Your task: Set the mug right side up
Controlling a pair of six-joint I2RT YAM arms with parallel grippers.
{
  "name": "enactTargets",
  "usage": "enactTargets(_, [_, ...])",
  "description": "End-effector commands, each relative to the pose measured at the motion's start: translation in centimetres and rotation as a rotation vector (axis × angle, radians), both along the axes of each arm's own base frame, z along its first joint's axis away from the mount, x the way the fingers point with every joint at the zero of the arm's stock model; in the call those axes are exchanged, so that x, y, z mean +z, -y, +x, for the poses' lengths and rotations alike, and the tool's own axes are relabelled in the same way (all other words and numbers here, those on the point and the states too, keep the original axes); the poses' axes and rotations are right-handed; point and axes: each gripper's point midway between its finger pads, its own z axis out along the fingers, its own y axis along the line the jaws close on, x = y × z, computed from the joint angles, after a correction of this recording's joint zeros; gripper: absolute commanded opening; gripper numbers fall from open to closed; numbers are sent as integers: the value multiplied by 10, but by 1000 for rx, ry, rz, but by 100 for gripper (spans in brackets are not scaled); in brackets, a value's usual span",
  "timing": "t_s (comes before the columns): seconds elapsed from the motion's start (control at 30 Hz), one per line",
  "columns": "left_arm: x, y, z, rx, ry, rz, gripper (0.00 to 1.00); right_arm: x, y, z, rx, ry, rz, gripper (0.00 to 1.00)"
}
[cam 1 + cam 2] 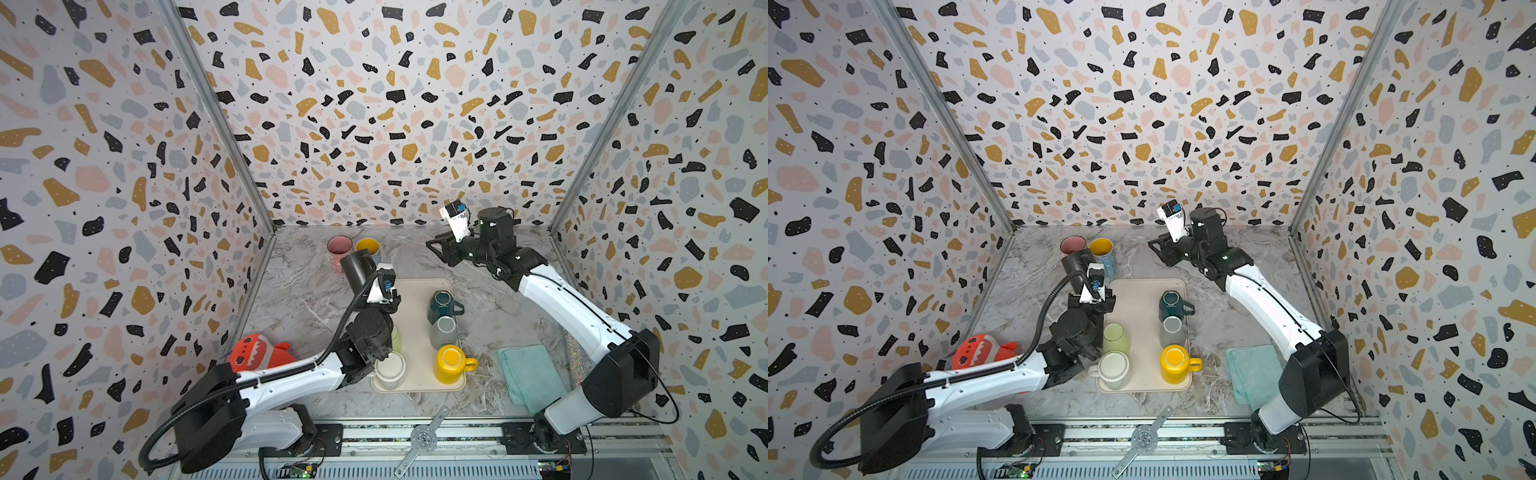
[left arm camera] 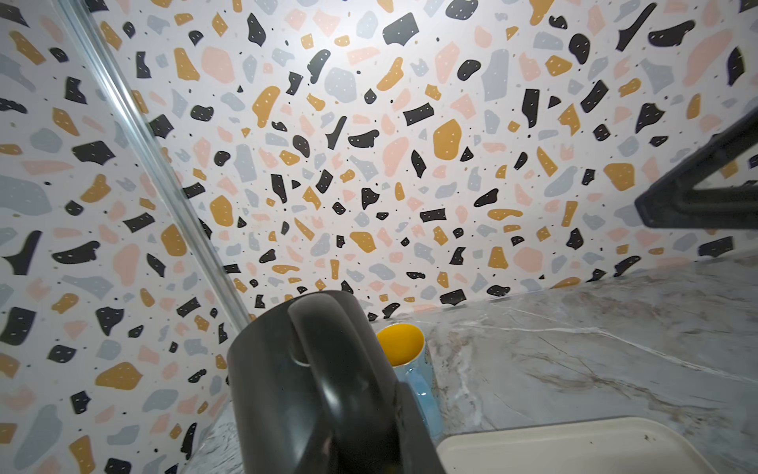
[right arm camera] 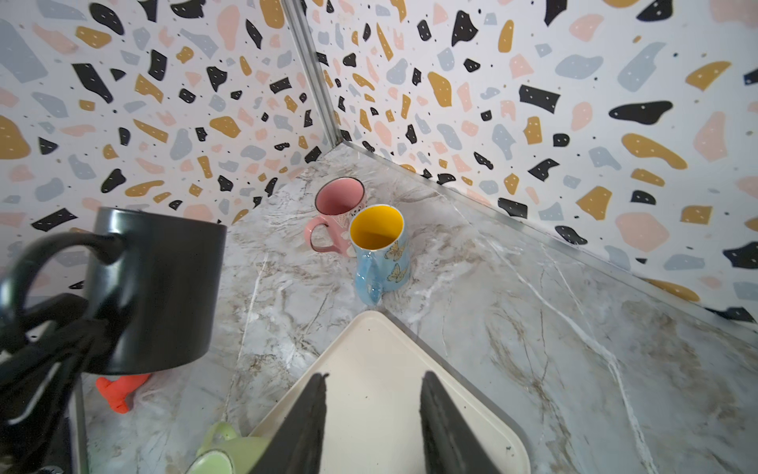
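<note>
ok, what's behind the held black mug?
A pink mug and a blue butterfly mug, upright on the table, side by side. In both top views the black mug covers their lower parts; the right wrist view shows both clear of it.

Bright, even light fills the place, and shadows are soft. A white glare blooms on the back wall [image 2: 369, 53] in the left wrist view. The black mug [image 2: 311, 390] looms close and soft-focused. Wall speckles stretch wider toward the edges.
</note>
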Motion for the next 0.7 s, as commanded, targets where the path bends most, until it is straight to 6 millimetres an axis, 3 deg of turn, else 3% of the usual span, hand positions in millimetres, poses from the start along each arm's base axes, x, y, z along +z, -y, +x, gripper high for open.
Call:
enactTargets(0.0, [27,-18,-7,109,100,-66,0,26,-11,-7,120,48,12,44])
enactTargets(0.27, [8,-6,-1,143,100,81,0,40,-36,-3,323,86,0,57])
enactTargets(0.67, [-9,14,1,146,146,270,0,29,-57,-8,534,39,-27,64])
